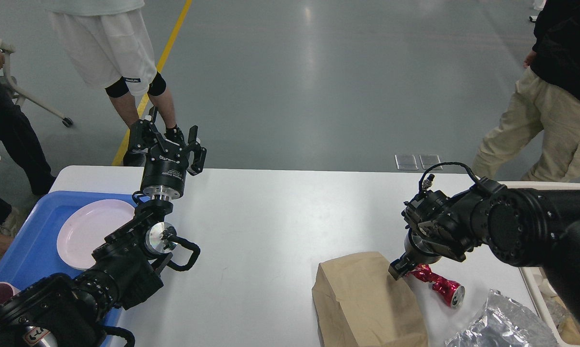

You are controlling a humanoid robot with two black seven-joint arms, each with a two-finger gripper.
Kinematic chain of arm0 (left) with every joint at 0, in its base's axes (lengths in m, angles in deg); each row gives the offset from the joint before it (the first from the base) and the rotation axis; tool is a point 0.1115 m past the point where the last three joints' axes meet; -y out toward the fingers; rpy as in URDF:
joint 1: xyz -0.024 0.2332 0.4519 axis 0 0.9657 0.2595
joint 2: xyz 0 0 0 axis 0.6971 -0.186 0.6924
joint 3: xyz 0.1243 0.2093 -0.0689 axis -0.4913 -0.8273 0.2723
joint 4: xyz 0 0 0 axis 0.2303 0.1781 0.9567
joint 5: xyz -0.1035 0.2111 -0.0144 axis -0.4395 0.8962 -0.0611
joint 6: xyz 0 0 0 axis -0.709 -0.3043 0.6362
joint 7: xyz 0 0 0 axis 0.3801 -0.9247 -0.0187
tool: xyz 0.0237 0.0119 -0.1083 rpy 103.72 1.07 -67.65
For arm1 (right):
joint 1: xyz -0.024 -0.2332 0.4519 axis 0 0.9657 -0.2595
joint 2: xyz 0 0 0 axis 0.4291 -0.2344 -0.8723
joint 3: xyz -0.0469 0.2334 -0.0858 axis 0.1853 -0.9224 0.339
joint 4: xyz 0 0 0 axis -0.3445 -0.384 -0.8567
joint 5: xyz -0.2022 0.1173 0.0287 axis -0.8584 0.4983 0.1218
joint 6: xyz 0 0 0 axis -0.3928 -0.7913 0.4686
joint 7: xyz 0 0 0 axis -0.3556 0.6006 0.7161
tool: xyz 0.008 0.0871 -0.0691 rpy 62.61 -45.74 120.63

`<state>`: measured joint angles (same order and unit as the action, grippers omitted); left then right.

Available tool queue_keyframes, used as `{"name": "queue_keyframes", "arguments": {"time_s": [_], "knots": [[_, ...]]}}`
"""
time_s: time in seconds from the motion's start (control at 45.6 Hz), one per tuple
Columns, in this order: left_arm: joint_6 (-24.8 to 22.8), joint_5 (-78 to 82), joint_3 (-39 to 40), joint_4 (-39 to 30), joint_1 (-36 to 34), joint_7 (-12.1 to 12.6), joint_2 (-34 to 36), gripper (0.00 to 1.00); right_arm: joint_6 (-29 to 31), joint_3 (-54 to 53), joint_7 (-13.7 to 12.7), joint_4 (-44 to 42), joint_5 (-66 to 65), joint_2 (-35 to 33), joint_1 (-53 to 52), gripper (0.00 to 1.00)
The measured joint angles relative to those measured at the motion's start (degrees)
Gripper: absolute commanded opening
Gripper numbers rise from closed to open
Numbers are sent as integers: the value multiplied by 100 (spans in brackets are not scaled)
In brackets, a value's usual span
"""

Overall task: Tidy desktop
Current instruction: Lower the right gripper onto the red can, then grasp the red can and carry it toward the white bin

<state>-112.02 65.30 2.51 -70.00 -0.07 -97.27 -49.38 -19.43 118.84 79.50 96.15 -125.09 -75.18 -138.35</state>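
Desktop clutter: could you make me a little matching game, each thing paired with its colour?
Things:
1. plate
2. tray
3. paper bag
4. crushed can

Colours:
A. brown
B. red
C. pale pink
D. blue

Pairs: 1-C, 2-D, 3-A, 4-B

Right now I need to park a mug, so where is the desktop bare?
The desktop is bare mid-table, between the blue tray and the paper bag. It is crowded near right: bag, crushed can, foil bag.
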Motion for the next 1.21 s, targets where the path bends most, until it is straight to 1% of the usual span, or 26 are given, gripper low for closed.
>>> {"name": "queue_keyframes", "arguments": {"time_s": [0.132,0.219,0.329,0.373,0.548,0.767,0.899,1.074,1.205], "knots": [[0,0,0,0,0,0,0,97,72,11,0,7,218,-15,-52,43],[0,0,0,0,0,0,0,97,104,35,-7,15,292,-48,-82,21],[0,0,0,0,0,0,0,97,254,76,-8,19,316,-60,-141,4],[0,0,0,0,0,0,0,97,345,79,-8,19,322,-65,-188,0],[0,0,0,0,0,0,0,97,684,60,-9,18,367,-134,-302,0],[0,0,0,0,0,0,0,97,1049,94,-8,17,787,-301,-675,0],[0,0,0,0,0,0,0,97,1572,50,-2,43,1017,-505,-1250,0],[0,0,0,0,0,0,0,97,2256,17,35,67,1613,-897,-2285,0],[0,0,0,0,0,0,0,97,2663,14,53,69,1742,-1185,-3060,0]]}}
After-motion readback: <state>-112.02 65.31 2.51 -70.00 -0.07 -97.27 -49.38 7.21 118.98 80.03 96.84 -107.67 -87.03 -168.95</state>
